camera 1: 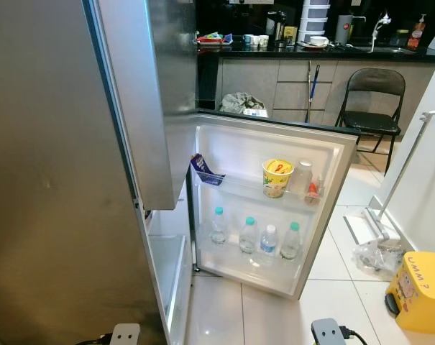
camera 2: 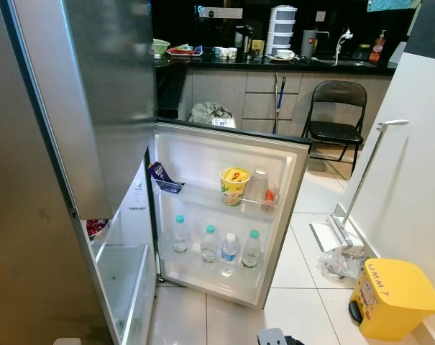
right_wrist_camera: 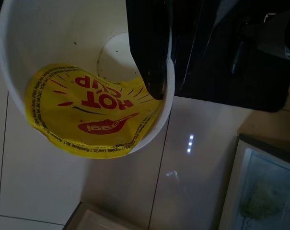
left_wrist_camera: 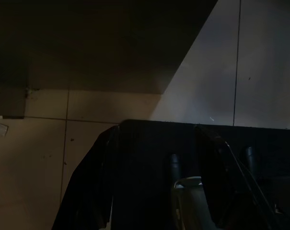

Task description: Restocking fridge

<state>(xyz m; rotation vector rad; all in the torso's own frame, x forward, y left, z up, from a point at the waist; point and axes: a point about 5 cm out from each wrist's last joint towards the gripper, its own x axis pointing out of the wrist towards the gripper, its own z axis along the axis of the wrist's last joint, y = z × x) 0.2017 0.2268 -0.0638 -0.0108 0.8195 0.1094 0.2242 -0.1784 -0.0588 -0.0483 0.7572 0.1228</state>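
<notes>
In a tiled kitchen, the fridge door stands open with four water bottles lined along its lower shelf and one yellow noodle cup on the shelf above. A second noodle cup, white with a yellow "Hot Cup" lid, sits clamped in the right end effector, one black finger across its rim, low above the floor tiles. The left end effector hangs in shadow over the floor, and whether its fingers are apart cannot be told.
</notes>
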